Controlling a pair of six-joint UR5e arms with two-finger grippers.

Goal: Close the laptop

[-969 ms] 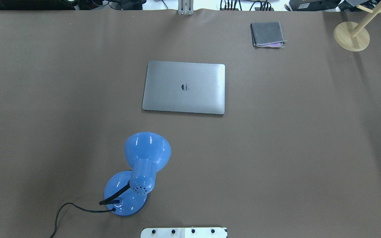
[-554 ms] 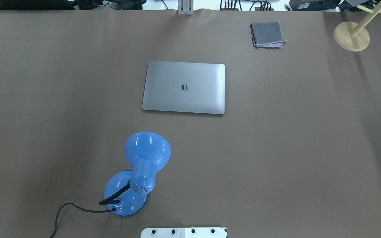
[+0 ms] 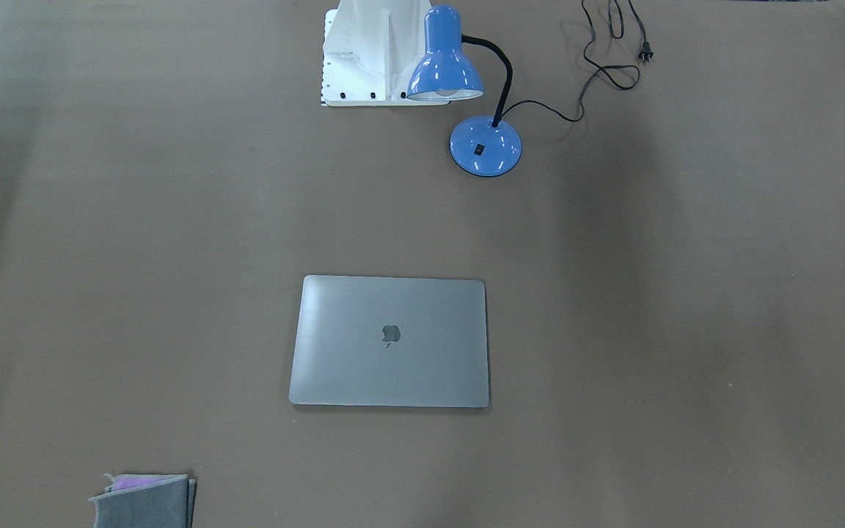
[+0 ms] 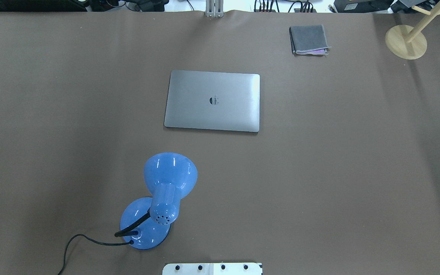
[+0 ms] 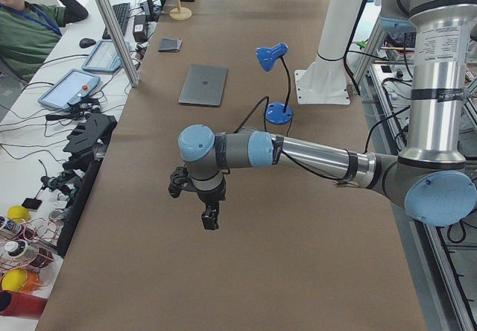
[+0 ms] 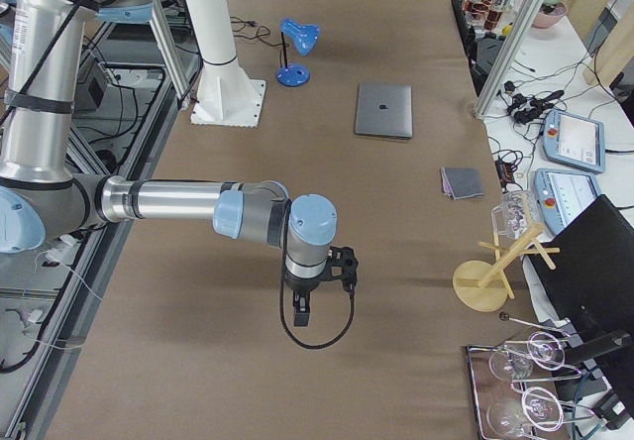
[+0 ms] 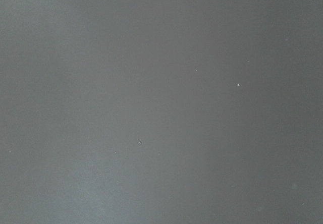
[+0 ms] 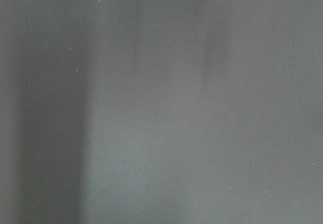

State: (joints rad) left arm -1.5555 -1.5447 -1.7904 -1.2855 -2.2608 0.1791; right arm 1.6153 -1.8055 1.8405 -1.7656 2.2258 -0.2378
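The space-grey laptop [image 4: 212, 101] lies flat at mid-table with its lid down and the dark apple logo facing up. It also shows in the front-facing view [image 3: 390, 341] and both side views [image 5: 203, 85] [image 6: 384, 110]. My left gripper [image 5: 210, 219] hangs over the bare table far toward the left end, well away from the laptop. My right gripper [image 6: 301, 313] hangs over the bare table far toward the right end. Both show only in the side views, so I cannot tell whether they are open or shut. Both wrist views show only the brown table cover.
A blue desk lamp [image 4: 162, 198] with a black cord stands between the laptop and the robot base [image 3: 371, 51]. A folded grey cloth [image 4: 308, 39] lies at the far right. A wooden stand [image 4: 406, 41] sits at the far right corner.
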